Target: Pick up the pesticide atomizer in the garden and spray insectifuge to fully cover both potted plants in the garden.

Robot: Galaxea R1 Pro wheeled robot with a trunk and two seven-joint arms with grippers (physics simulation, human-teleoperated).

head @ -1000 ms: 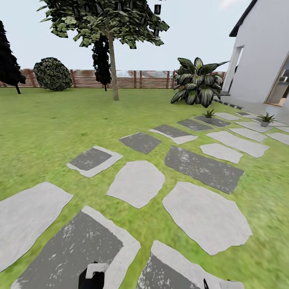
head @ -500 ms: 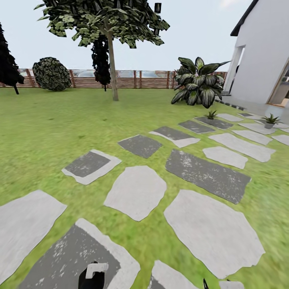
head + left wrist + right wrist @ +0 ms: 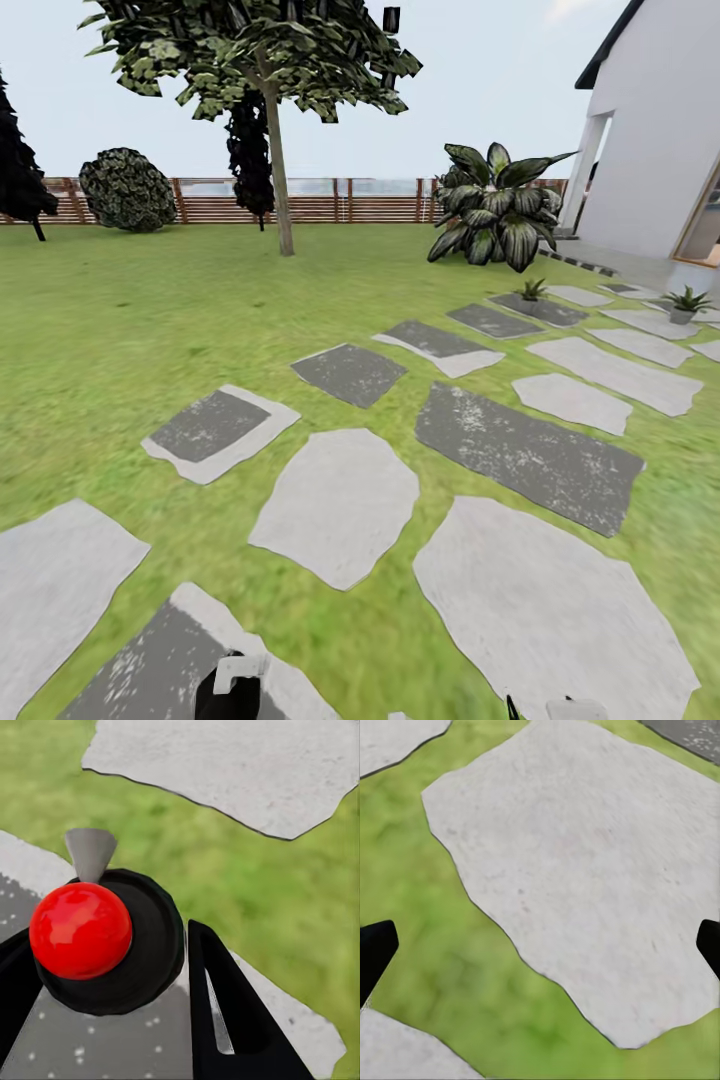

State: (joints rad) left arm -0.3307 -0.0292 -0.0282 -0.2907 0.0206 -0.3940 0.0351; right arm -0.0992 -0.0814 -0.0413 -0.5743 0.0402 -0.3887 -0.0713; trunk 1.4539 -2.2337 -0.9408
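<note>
Head view faces forward over lawn (image 3: 120, 330); wrist views close above stepping stones (image 3: 585, 870).

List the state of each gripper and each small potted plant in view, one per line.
left gripper: jaws apart around a red ball on a black disc, contact unclear
right gripper: jaws wide apart, empty
near potted plant: upright on a dark stepping stone
far potted plant: upright in its grey pot

Two potted plants (image 3: 532, 290) (image 3: 686, 302) (small rosettes), three trees (image 3: 262, 60).
</note>
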